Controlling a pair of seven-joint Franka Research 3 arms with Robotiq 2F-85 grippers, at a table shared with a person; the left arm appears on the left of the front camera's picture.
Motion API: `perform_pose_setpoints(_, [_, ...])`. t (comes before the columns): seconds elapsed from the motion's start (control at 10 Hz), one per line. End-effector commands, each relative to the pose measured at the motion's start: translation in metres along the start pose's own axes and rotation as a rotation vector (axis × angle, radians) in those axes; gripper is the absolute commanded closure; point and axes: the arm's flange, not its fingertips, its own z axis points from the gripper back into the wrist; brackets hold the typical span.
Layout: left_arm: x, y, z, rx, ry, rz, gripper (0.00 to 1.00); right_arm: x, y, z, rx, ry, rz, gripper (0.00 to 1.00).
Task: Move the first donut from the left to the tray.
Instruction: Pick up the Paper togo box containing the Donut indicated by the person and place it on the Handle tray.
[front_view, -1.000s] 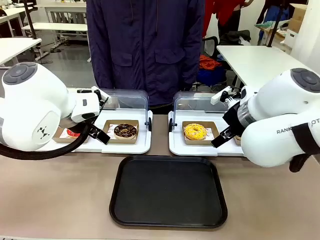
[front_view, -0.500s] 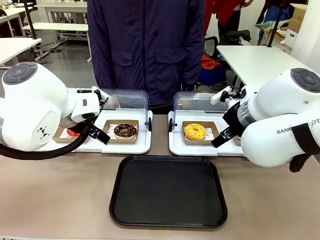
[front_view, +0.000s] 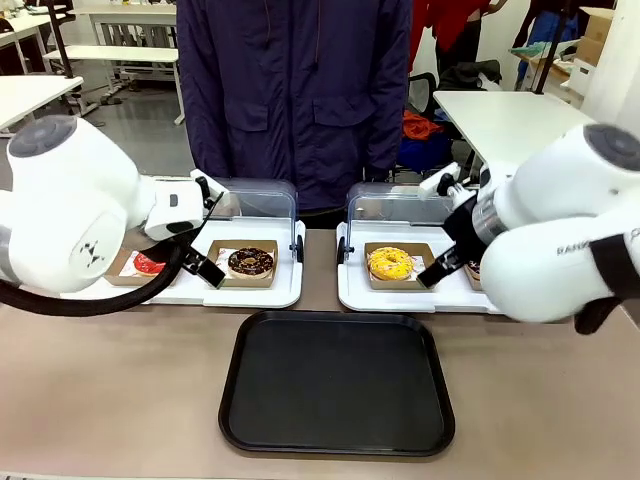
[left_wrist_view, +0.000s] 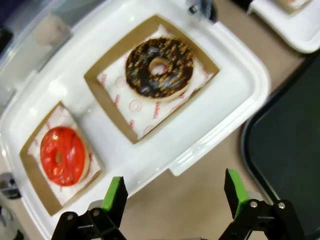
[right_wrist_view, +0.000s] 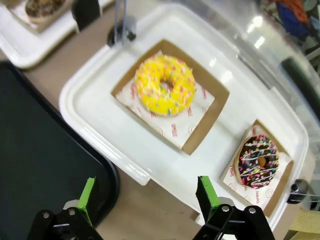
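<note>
"While both arms hang over the tabletop (front_view: 120, 390), where does the red-glazed donut (left_wrist_view: 62, 155) lie?"

"Well off to the left of the black tray (front_view: 335, 385), and a little past its far edge. It sits flat on white paper in its brown cardboard holder (left_wrist_view: 47, 202), at the outer end of the left white tray (left_wrist_view: 225, 85)."

"And the left fingers (left_wrist_view: 116, 196)?"

"Spread wide, with nothing gripped between the green pads. They hover above the near rim of that white tray, left of the black tray's far left corner. The red-glazed donut lies apart from them. A chocolate donut (left_wrist_view: 159, 67) in the neighbouring holder sits just beyond that same corner, closer to the black tray than the red one."

"What about the right fingers (right_wrist_view: 204, 194)?"

"Wide apart too, holding nothing. They hang over the near rim of the right white tray (right_wrist_view: 100, 130), by the black tray's far right corner. A yellow donut (right_wrist_view: 165, 85) lies just past the black tray's far edge, and a sprinkled chocolate donut (right_wrist_view: 257, 162) lies farther out to the right."

"Anyone at the far side?"

"A person in a dark blue coat (front_view: 295, 100) stands straight beyond the black tray, behind both white trays."
</note>
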Motion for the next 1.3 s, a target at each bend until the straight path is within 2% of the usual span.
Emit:
perform_pose_setpoints(0.0, [0.022, 0.033, 0.045, -0.045, -0.052, -0.011, 0.0, 0.033, -0.02, 0.057, 0.039, -0.062, 0.0, 0.0])
perform_pose_setpoints(0.2, [0.039, 0.065, 0.1, -0.168, -0.082, -0.031, 0.0, 0.041, -0.048, 0.103, 0.066, -0.101, -0.001, 0.0])
perform_pose_setpoints(0.5, [0.034, 0.144, 0.143, -0.468, -0.112, -0.182, 0.0, 0.002, -0.128, 0.173, 0.248, -0.153, 0.088, 0.0])
perform_pose_setpoints(0.7, [0.006, 0.203, 0.164, -0.599, -0.223, -0.255, 0.0, -0.046, -0.189, 0.208, 0.338, -0.232, 0.155, 0.0])
perform_pose_setpoints(0.9, [-0.033, 0.241, 0.173, -0.662, -0.341, -0.34, 0.0, -0.092, -0.222, 0.222, 0.411, -0.356, 0.208, 0.0])
perform_pose_setpoints(1.0, [-0.052, 0.259, 0.167, -0.653, -0.379, -0.365, 0.0, -0.112, -0.234, 0.226, 0.424, -0.408, 0.202, 0.0])
perform_pose_setpoints(1.2, [-0.085, 0.289, 0.157, -0.697, -0.471, -0.289, 0.0, -0.139, -0.246, 0.231, 0.436, -0.505, 0.21, 0.0])
